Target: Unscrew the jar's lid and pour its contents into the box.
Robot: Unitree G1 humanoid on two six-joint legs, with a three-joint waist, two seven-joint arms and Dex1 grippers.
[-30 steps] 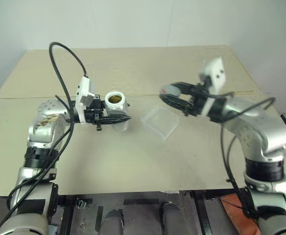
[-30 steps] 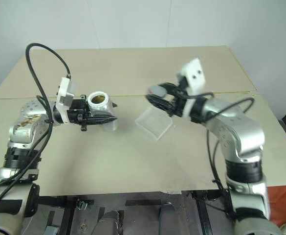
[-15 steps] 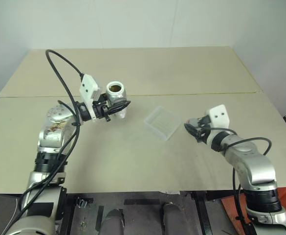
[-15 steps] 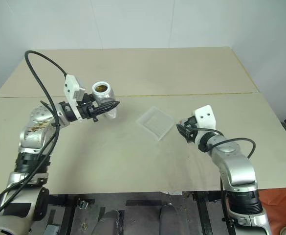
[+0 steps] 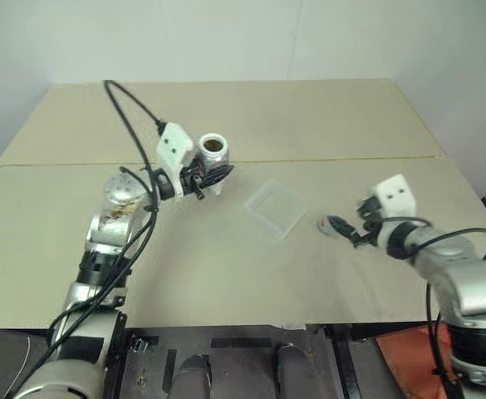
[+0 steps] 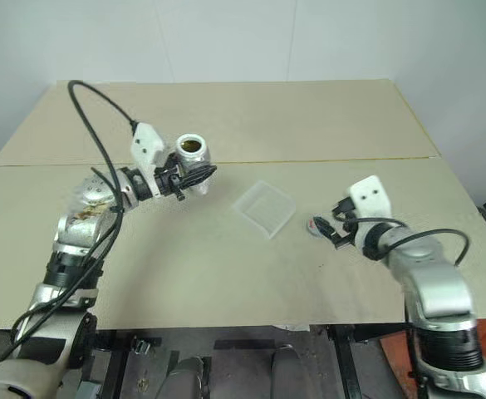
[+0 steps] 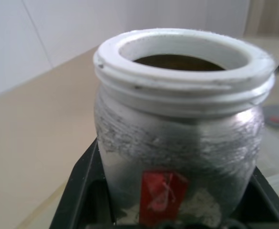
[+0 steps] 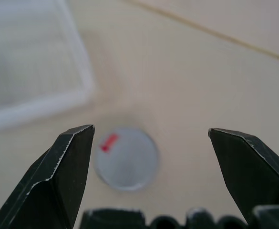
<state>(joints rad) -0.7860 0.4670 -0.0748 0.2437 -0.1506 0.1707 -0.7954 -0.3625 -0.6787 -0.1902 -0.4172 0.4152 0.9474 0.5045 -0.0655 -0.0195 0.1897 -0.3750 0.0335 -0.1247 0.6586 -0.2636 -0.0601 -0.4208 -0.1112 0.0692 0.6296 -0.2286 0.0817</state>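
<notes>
jar: held upright off the counter (image 5: 226, 249) by the left tool (image 5: 212, 172), left of the box and a little farther back; its mouth is bare and faces up, which I judge keeps the contents from spilling before the pour. A red mark shows on its side. Point: jar (image 5: 213, 152).

contents: something brown shows inside the mouth, contents (image 7: 180, 62); too dim to make out a shape.

lid: off the jar, lying flat on the counter just right of the box, a small red mark on it. Parked there, I judge, so it stays out of the pouring path. Point: lid (image 8: 126, 158).

box: clear, shallow, resting on the counter between the two arms, nearer the lid than the jar; nothing visible in it. Point: box (image 5: 276, 208).

left tool: pressed together on the jar's lower body, a black finger on each side, pointing roughly level toward the box.

right tool: spread wide, fingers standing apart either side of the lid with clear gaps, gripping nothing; it hangs just beside the lid at the right of the counter. Point: right tool (image 8: 149, 138).

step in hand: lid looks released; tipping the jar over the box is not yet done.
</notes>
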